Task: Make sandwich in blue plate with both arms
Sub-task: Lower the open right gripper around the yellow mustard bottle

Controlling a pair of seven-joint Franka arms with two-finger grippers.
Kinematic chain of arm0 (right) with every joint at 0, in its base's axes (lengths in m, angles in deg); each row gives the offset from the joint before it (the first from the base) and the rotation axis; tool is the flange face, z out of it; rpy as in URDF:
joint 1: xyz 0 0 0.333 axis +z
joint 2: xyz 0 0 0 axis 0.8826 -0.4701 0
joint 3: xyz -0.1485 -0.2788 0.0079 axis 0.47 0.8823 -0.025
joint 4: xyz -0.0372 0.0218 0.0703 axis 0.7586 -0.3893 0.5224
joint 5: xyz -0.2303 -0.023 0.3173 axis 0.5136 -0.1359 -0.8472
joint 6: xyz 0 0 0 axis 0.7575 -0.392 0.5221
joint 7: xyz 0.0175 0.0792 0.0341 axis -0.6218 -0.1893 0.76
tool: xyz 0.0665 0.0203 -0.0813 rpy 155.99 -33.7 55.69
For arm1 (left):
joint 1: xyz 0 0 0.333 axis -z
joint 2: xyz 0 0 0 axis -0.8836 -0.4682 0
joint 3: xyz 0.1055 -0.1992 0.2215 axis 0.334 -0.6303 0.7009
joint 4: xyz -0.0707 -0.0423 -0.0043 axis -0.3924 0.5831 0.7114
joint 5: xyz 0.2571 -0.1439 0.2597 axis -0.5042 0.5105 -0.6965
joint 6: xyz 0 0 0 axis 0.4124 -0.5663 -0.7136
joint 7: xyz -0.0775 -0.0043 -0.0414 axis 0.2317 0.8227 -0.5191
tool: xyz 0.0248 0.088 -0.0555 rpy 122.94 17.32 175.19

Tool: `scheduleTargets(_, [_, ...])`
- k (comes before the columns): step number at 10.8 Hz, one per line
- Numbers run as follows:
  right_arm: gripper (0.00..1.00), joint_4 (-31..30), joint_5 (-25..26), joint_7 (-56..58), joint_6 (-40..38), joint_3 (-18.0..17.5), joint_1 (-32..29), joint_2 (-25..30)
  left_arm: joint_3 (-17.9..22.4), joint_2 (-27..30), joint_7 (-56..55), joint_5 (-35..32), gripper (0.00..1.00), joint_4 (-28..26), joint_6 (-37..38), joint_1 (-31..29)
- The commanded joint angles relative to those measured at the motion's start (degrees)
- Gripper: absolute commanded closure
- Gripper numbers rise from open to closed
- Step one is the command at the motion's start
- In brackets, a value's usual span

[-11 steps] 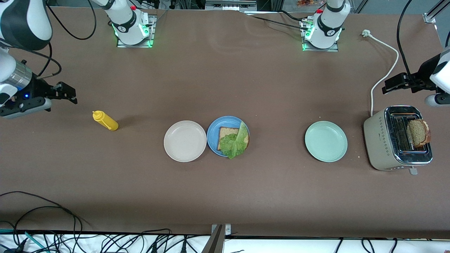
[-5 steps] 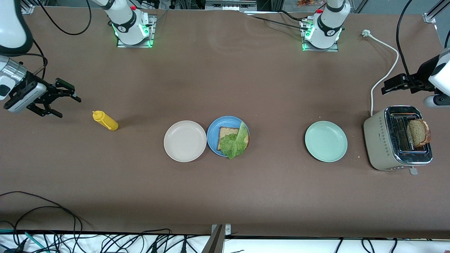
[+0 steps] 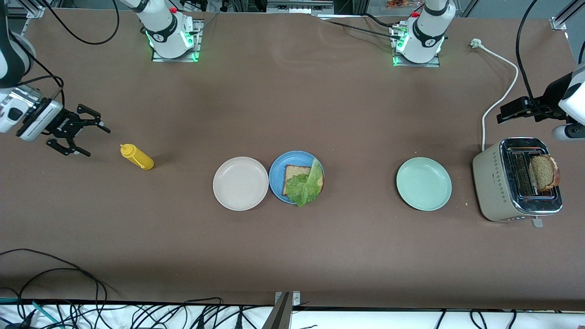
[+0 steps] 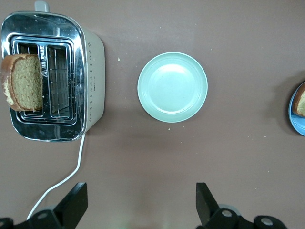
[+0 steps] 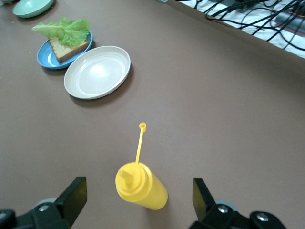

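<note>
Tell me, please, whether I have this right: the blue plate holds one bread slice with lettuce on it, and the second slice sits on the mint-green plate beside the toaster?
Not quite. The mint-green plate is bare; the second slice stands in the toaster, as the front and left wrist views show. The blue plate does hold one bread slice with lettuce on it.
</note>
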Motion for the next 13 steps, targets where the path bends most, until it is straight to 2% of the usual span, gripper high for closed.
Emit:
scheduleTargets(1, [0.01,0.93,-11.58,14.64,-8.74,3.29,-0.7,-8.56,-0.52,0.33,0.2,0.96,0.0,-0.24,-0.3,-0.68])
scheduleTargets(3, [0.01,1.11,-14.32,18.34,-11.32,3.92,-0.88,-12.0,-0.52,0.25,0.2,0.87,0.0,-0.24,-0.3,-0.68])
scheduleTargets(6, [0.01,1.55,-15.65,22.04,-15.54,5.24,-1.5,-15.6,-0.52,0.25,0.2,0.87,0.0,-0.24,-0.3,-0.77])
scheduleTargets(8, [0.01,1.72,-19.41,26.86,-17.46,5.33,-1.58,-18.67,-0.52,0.16,0.2,0.87,0.0,-0.24,-0.3,-0.77])
scheduleTargets(11, [0.01,5.84,-24.34,31.18,-24.23,5.41,-1.93,-26.05,-0.52,0.16,0.2,0.96,0.0,-0.24,-0.3,-0.77])
scheduleTargets(13, [0.01,7.96,-24.97,31.72,-26.0,5.41,-2.11,-28.09,-0.52,0.07,0.2,0.87,0.0,-0.24,-0.3,-0.77])
